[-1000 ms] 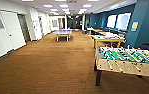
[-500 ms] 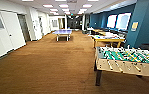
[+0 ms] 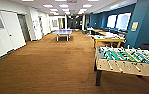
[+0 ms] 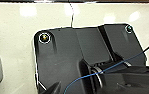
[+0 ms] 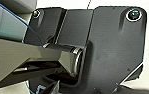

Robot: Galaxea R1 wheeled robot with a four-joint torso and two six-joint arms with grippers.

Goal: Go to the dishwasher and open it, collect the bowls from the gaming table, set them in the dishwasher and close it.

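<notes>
The gaming table (image 3: 107, 38), with a pale top, yellow rim and yellow legs, stands at mid-distance on the right, past the table-football table. It is too far off for me to make out the bowls on it. The dishwasher is out of view. In both wrist views the arms sit folded close against the robot's dark plate and pale body, so the state of each gripper cannot be read.
A table-football table (image 3: 126, 60) with a green field and rods stands close on my right. A blue table-tennis table (image 3: 62, 32) sits far ahead in the middle. White doors (image 3: 13, 31) line the left wall and a blue wall (image 3: 142, 22) the right. Brown carpet (image 3: 52, 65) stretches ahead.
</notes>
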